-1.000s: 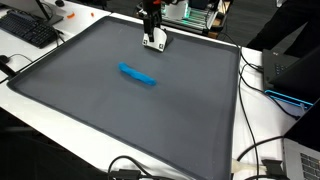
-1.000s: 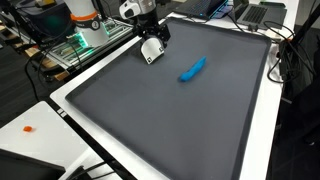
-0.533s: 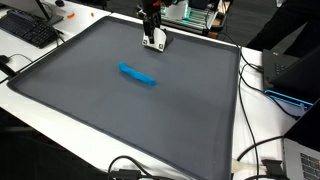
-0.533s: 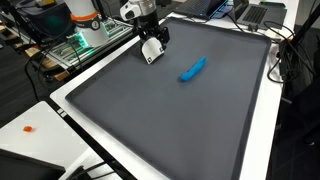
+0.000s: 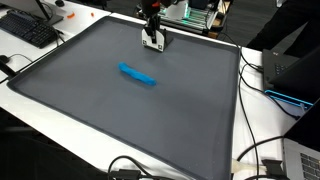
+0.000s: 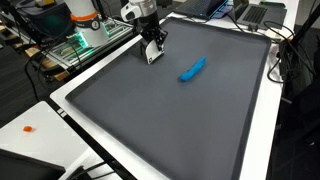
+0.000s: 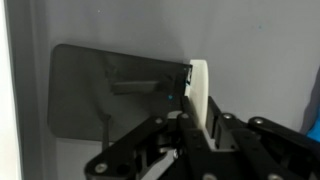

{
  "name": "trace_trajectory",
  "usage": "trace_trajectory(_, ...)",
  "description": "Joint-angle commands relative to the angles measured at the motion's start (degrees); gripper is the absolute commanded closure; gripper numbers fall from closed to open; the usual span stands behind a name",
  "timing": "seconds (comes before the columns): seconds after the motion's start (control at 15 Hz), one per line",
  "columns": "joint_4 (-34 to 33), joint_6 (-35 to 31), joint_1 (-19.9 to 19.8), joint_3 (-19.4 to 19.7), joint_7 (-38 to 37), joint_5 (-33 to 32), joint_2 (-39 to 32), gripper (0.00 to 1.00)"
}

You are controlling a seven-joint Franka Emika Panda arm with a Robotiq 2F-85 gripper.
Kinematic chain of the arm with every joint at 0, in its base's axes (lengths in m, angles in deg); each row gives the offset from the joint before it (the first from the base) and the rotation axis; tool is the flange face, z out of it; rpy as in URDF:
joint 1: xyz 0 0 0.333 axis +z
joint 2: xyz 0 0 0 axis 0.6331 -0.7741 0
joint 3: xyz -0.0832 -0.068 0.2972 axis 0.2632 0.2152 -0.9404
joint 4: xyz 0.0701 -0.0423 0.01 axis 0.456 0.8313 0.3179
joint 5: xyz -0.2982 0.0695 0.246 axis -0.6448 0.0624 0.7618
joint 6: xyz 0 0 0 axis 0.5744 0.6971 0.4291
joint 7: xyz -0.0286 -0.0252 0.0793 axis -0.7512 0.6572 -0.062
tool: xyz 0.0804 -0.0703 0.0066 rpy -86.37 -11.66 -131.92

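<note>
My gripper point(image 5: 152, 36) point(image 6: 152, 46) stands at the far edge of a large grey mat point(image 5: 100, 110) point(image 6: 170, 120), pointing down. It is closing, with a small flat white piece point(image 5: 153, 43) point(image 6: 152, 55) showing at its fingers. In the wrist view the white piece point(image 7: 199, 90) shows at the black fingers point(image 7: 222, 135) of the gripper point(image 7: 200, 128). A blue elongated object point(image 5: 138, 75) point(image 6: 192, 69) lies on the mat, well apart from the gripper, toward the middle.
A black keyboard point(image 5: 28, 28) lies off one corner of the mat. Cables point(image 5: 250, 150) and a black box point(image 5: 290, 70) sit along one side. A laptop point(image 6: 258, 12) is at the back. A small orange item point(image 6: 29, 128) rests on the white table.
The jaws have closed most of the way, and the white piece now looks narrower. The arm has barely moved; the blue object has stayed put.
</note>
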Motion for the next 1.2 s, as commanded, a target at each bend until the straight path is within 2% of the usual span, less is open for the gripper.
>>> trace_trajectory(0.0, -0.5, -0.6, 0.7, 0.5, 0.5, 2.5, -0.8, 1.00)
trace_trajectory(0.27, -0.6, 0.1, 0.6, 0.6, 0.6, 4.5, -0.5, 0.99)
trace_trajectory(0.53, 0.2, 1.3, 0.5, 0.7, -2.1, 2.9, 1.5, 0.99)
trace_trajectory(0.93, 1.2, 4.0, 0.2, 0.1, -5.5, -5.3, 7.2, 0.99)
trace_trajectory(1.13, -1.1, 9.1, -0.2, -0.4, -5.7, -11.0, 9.5, 0.99)
